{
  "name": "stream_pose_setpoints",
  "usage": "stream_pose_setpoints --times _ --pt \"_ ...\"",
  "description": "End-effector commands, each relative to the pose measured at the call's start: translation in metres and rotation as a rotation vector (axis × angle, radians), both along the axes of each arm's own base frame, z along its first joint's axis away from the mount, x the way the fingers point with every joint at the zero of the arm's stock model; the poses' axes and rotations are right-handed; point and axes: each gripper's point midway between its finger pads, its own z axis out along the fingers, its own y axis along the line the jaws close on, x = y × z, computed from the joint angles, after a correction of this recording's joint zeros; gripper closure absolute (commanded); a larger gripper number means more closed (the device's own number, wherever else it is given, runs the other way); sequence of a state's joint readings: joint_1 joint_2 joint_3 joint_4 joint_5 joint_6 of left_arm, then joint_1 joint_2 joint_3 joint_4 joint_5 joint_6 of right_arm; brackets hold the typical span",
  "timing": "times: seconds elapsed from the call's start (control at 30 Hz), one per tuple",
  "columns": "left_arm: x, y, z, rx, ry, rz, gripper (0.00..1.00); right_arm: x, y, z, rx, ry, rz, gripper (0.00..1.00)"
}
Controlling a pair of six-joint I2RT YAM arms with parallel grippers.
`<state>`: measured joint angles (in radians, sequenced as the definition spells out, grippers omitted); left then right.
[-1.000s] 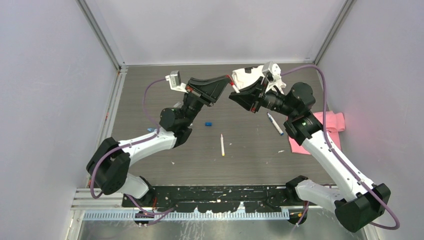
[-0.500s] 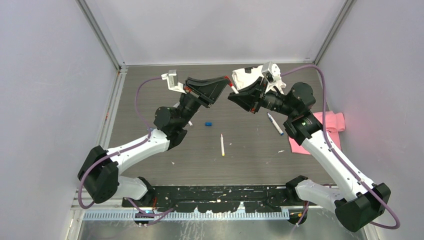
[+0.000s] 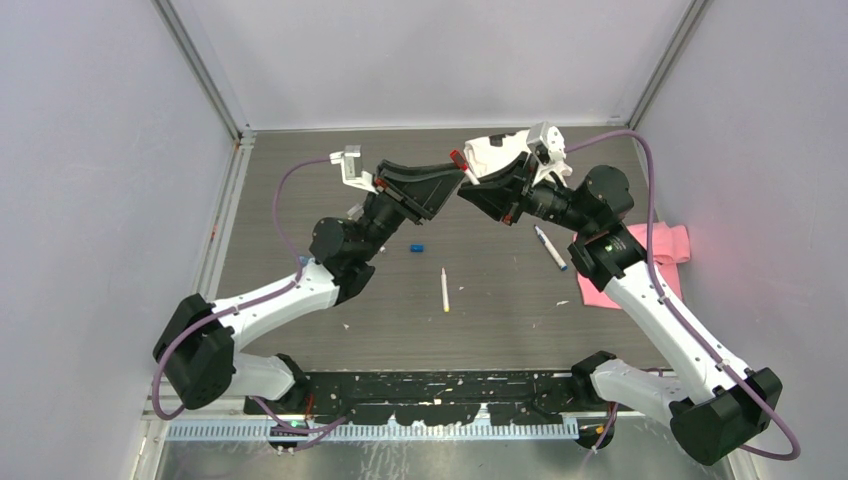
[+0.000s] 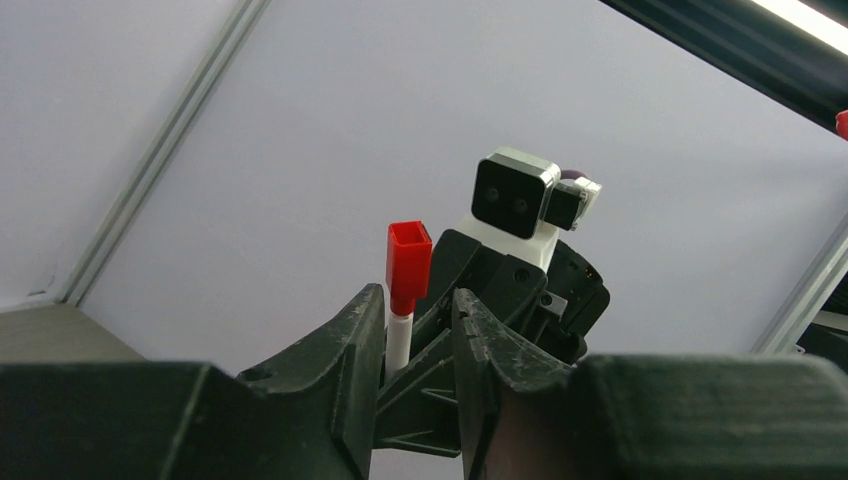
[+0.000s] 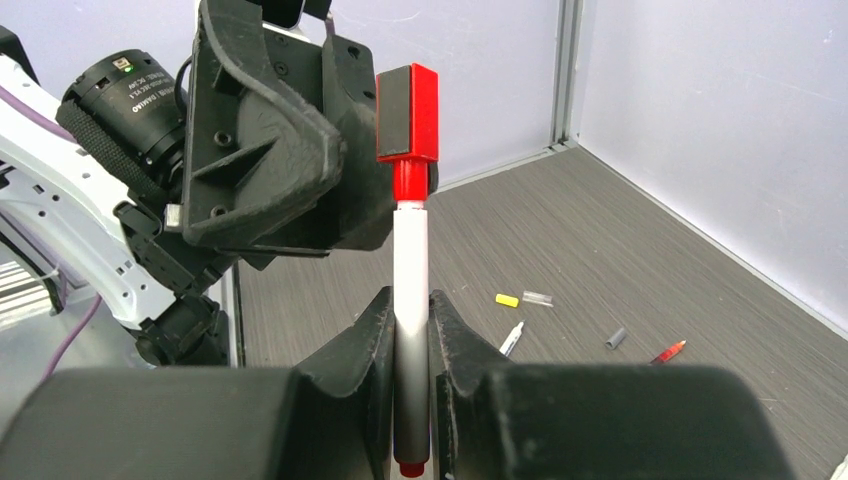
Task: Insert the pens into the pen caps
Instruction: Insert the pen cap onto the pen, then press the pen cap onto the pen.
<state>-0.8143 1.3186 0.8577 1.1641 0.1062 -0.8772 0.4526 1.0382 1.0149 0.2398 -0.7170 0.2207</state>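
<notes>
Across our grey counter (image 3: 500, 310) lie loose pens (image 3: 444, 290) and a blue cap (image 3: 417, 246); right pincer (image 5: 410, 300) grasps the red-capped pen (image 5: 410, 245), left pincer (image 4: 417, 295) released.

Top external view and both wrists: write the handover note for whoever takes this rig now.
Right gripper: shut on white-barrelled pen, red plastic cap seated on it, held aloft.
Left gripper: fingers apart beside that pen, gripping nothing.
Done: one pen capped.
To do: yellow-tipped white pen and blue-tipped white pen lie on the grey table, seemingly uncapped; small blue cap, yellow cap and grey cap lie loose.
</notes>
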Motion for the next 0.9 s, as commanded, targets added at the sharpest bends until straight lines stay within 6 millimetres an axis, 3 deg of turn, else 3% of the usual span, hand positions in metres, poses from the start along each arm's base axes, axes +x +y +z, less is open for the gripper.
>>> stream_pose_setpoints --times 0.0,0.27,0.37,0.57,0.7,0.87 --pt "-0.013 0.009 0.013 -0.022 -0.046 -0.001 0.63 -0.005 -0.004 0.021 0.046 -0.066 -0.014 0.99" --pt "-0.008 0.021 0.001 0.010 0.000 0.064 0.36 -0.006 -0.004 0.019 0.044 -0.061 -0.009 0.99" --pt "-0.005 0.026 0.006 0.047 0.014 0.089 0.27 -0.008 -0.003 0.017 0.039 -0.059 0.004 0.99" --pt "-0.007 0.024 0.023 0.103 0.011 0.079 0.20 -0.009 -0.003 0.015 0.037 -0.051 0.011 0.99" --pt "0.005 0.022 0.025 0.129 0.068 0.108 0.15 -0.011 -0.002 0.016 0.037 -0.051 0.020 0.99" --pt "0.016 0.023 0.028 0.150 0.123 0.150 0.15 -0.011 -0.001 0.015 0.035 -0.045 0.027 0.99"
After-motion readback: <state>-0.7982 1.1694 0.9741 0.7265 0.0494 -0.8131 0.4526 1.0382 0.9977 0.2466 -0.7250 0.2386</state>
